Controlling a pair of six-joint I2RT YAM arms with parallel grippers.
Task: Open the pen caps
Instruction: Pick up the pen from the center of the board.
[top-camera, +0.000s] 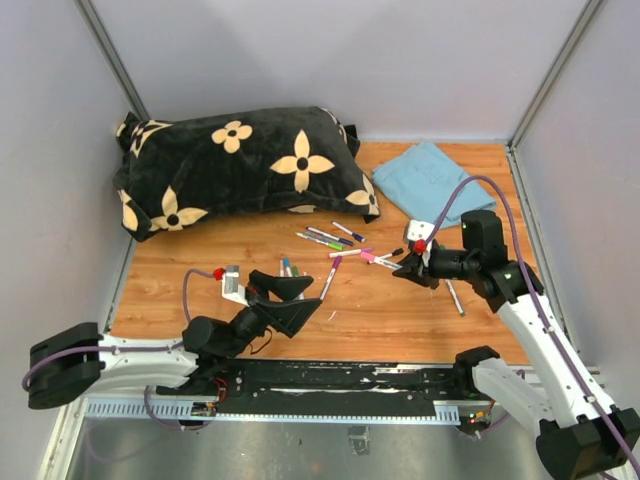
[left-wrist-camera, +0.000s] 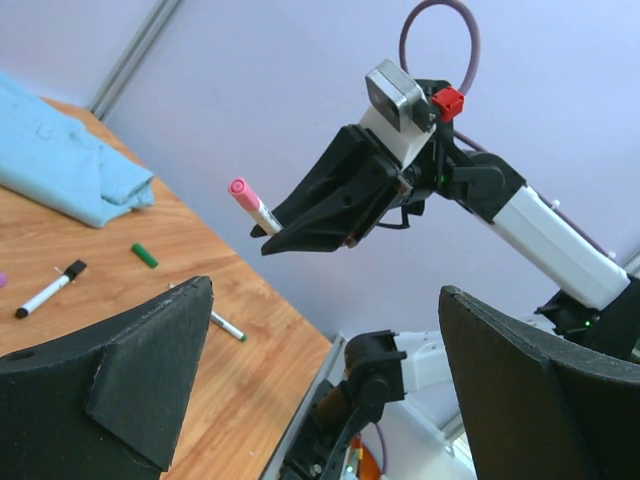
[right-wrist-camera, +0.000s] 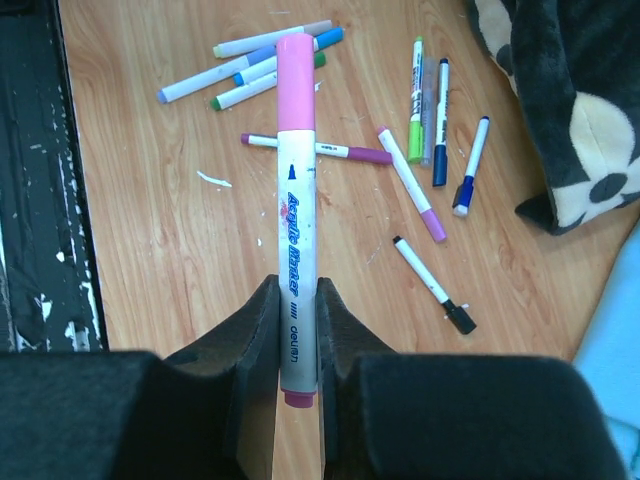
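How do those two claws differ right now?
The left gripper has its jaws spread wide; the right gripper has its jaws closed tight. The left gripper holds nothing; the right gripper clamps a pink-capped pen by its barrel. Both are black, two-fingered, and face each other above the table.

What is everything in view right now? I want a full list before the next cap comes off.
held pen: one, white barrel with pink cap on, clamped in the right pincer, lifted off the table
loose pens: ten or so, green, blue, purple and black ends, scattered mid-table; exact count unclear
loose cap: one, green, on the table short of the cloth
pillow: one, black with cream flowers, back left
cloth: one, light blue, back right
table: one, wood
right pincer: one, black, shut on the held pen
left pincer: one, black, open, empty, near left
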